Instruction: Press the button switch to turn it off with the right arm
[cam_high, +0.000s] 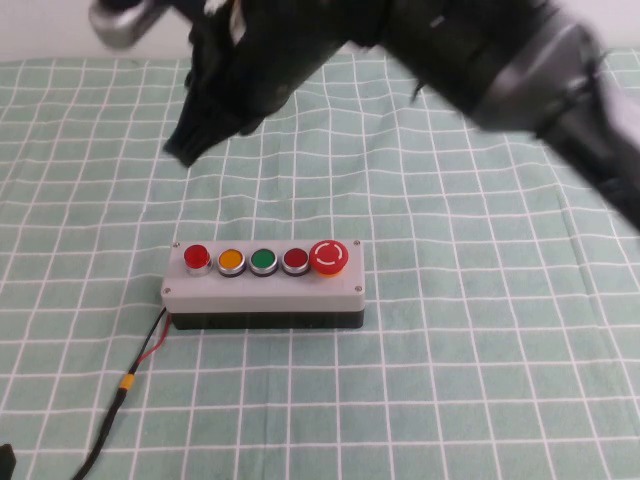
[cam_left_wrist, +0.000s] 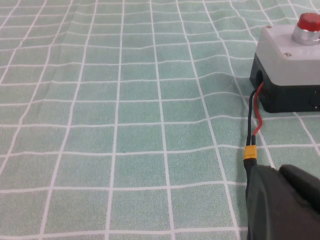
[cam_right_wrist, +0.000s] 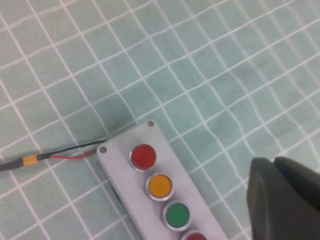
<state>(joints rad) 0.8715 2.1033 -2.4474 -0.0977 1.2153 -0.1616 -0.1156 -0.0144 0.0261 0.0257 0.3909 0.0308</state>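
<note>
While the approach step is judged to be in hand, the following are listed from left to right:

- Left gripper (cam_left_wrist: 282, 202): parked low near the cable (cam_left_wrist: 251, 122), well apart from the work; fully shut.
- Button switch (cam_high: 197, 258): set at the left end of the grey box (cam_high: 262, 290), untouched.
- Right gripper (cam_high: 205, 125): held above and beyond the box; fingers seemingly drawn together, nothing held or touched.
- Next move: a descent onto the button switch is called for.

Green checked cloth (cam_high: 480, 380) covers the table. Red and black wires (cam_high: 150, 350) with a yellow connector (cam_high: 127, 382) lie on it.
</note>
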